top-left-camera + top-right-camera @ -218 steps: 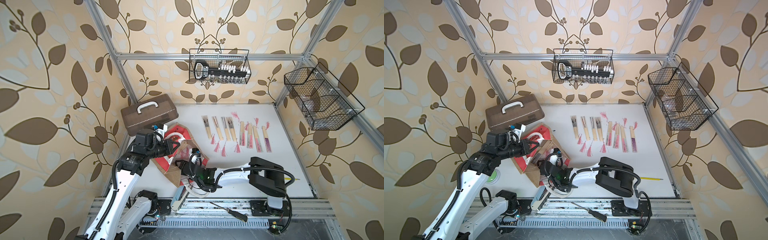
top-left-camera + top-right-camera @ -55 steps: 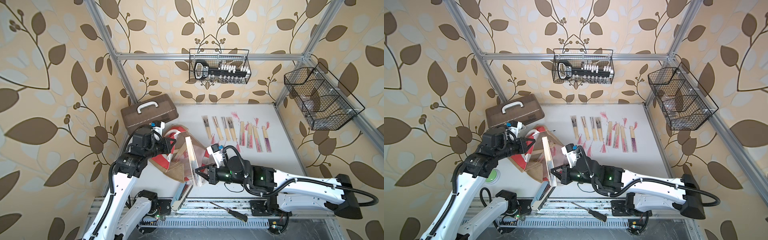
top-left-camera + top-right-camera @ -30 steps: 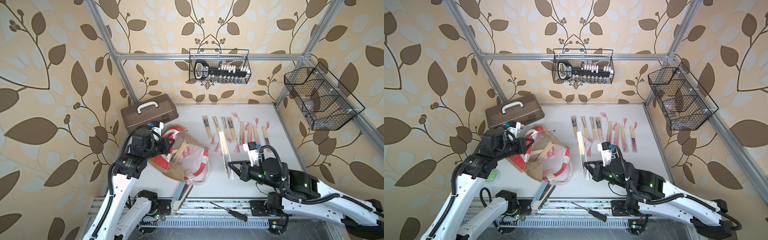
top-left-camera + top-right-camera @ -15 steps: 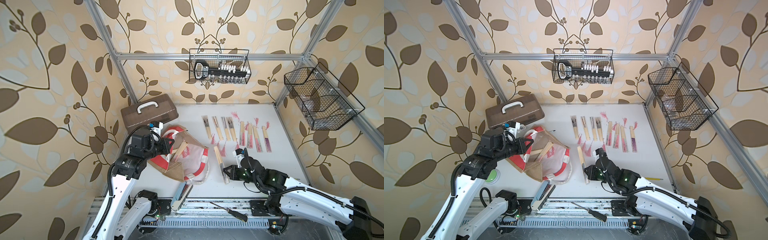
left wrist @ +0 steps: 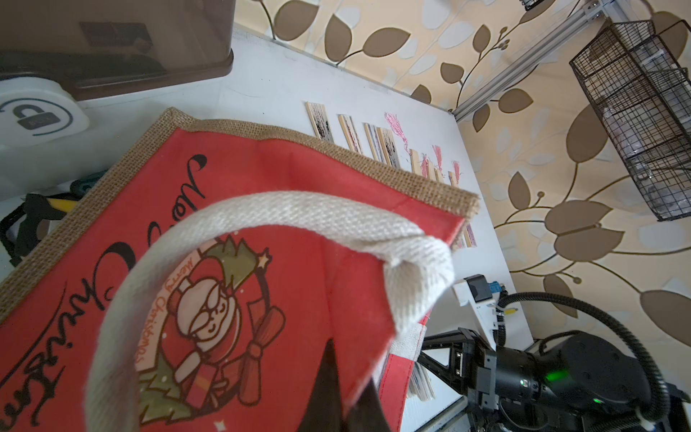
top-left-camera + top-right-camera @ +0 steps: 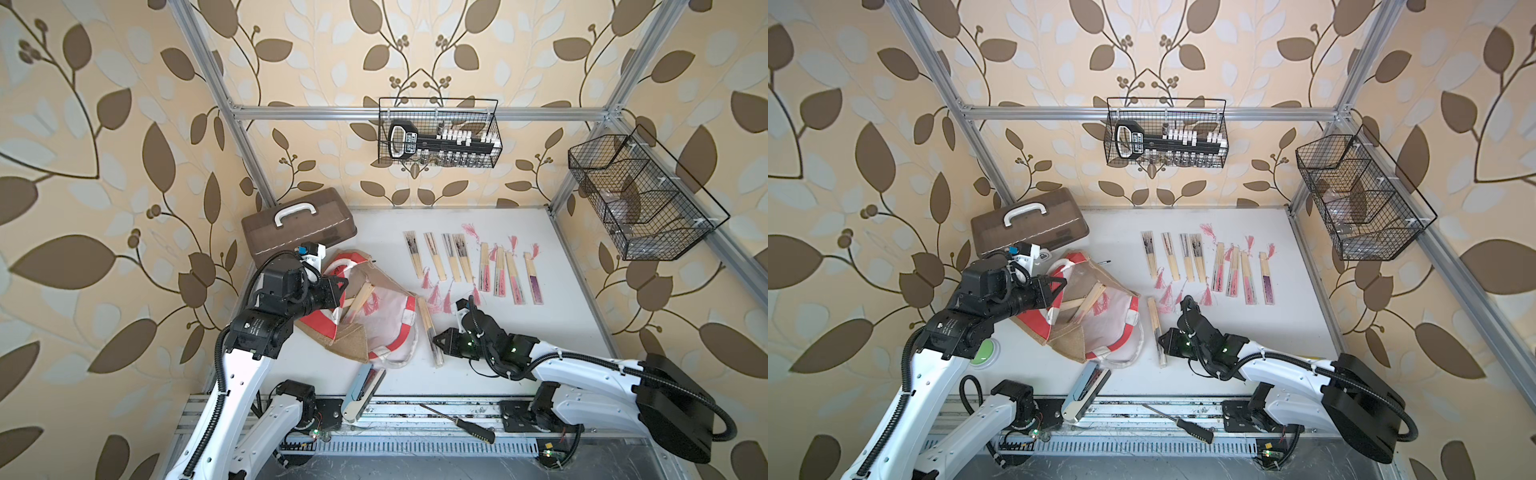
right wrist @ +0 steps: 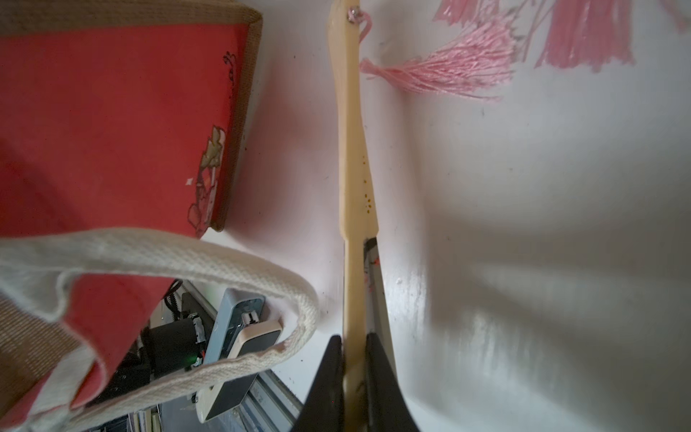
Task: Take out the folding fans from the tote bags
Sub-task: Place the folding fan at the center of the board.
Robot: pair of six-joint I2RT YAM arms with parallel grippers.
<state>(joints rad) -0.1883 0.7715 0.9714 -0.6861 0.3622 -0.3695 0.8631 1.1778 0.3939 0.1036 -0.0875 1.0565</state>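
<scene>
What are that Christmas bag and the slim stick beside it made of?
Tote bag: probably coarse jute, judging by its brown open-weave edging, with a smooth printed red panel; handle looks like woven cotton webbing. Folding fan: pale, smooth ribs, probably bamboo; silky pink tassel.

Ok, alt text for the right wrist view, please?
The right end effector is shut on a slim pale folding fan, its pink tassel lying on the white table. Beside it sit the red tote bag and its white handle.
</scene>
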